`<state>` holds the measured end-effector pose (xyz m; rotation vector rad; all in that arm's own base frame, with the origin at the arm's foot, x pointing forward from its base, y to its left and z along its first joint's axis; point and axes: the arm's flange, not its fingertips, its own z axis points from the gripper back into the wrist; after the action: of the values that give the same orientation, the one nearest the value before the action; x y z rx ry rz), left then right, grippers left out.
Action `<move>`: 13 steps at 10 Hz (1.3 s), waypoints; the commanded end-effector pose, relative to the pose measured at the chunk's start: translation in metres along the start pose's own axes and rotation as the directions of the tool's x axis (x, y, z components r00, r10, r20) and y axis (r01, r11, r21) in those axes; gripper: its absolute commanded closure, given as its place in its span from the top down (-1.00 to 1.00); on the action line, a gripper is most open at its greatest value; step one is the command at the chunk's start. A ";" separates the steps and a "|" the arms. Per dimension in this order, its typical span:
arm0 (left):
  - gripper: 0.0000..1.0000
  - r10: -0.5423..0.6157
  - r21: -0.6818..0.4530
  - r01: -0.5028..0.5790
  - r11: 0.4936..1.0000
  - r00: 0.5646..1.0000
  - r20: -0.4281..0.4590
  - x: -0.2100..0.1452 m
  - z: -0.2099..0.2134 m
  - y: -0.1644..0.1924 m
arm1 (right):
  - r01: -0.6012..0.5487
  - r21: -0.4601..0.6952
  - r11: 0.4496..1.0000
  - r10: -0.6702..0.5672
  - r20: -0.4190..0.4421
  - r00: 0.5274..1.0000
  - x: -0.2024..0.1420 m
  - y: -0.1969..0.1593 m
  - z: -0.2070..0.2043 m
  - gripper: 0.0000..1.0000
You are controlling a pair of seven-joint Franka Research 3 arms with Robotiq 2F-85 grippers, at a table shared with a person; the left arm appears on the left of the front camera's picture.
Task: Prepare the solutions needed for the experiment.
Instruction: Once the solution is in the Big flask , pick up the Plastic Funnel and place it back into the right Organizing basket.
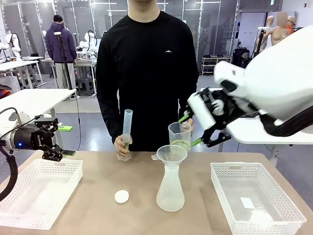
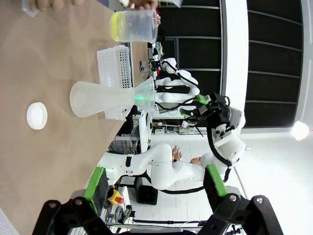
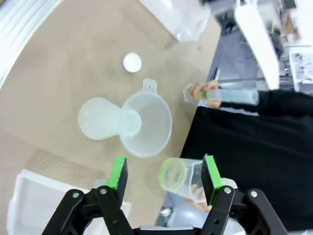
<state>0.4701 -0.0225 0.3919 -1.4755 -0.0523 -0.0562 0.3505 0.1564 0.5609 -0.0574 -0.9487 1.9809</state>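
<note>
Nearest you, your left gripper point(image 1: 65, 140) hangs over the far rim of the left basket point(image 1: 19, 205), jaws spread wide, nothing between them. Mid-table, a white cap point(image 1: 122, 196) lies beside the flask point(image 1: 170, 193), which has a funnel point(image 1: 171, 154) seated in its neck. Just behind the funnel, the beaker point(image 1: 179, 133) stands near upright, long axis vertical, mouth up, with the solution point(image 1: 180, 144) a thin yellow layer at its bottom. Your right gripper point(image 1: 190, 130) straddles the beaker unclamped, a gap at one pad, while the person's hand point(image 3: 198, 192) holds it. Their other hand point(image 1: 123, 145) keeps a cylinder point(image 1: 127, 128) upright.
</note>
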 end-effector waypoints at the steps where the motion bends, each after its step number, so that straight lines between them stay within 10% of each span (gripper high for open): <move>1: 1.00 -0.008 0.014 0.008 1.000 1.000 0.009 0.001 -0.002 -0.001 | 0.349 -0.046 0.936 -0.348 0.015 0.937 -0.036 -0.010 0.028 0.52; 4: 1.00 -0.008 0.014 0.008 1.000 1.000 0.009 0.001 -0.002 -0.001 | 0.572 -0.105 0.814 -0.576 -0.011 0.818 -0.079 -0.003 0.051 0.52; 5: 1.00 -0.008 0.014 0.008 1.000 1.000 0.009 0.001 -0.002 -0.001 | 0.421 -0.094 0.902 -0.429 -0.085 0.899 -0.077 0.004 0.052 0.52; 10: 1.00 -0.008 0.014 0.008 1.000 1.000 0.009 0.001 -0.002 -0.001 | 0.511 -0.080 0.856 -0.515 -0.039 0.856 -0.089 -0.001 0.057 0.52; 13: 1.00 -0.008 0.014 0.008 1.000 1.000 0.009 0.001 -0.002 -0.001 | 0.890 0.000 0.457 -0.889 -0.046 0.456 -0.159 -0.006 0.062 0.52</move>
<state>0.4701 -0.0225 0.3920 -1.4754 -0.0526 -0.0562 0.4125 0.0121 0.5487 0.2658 -0.7295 1.1356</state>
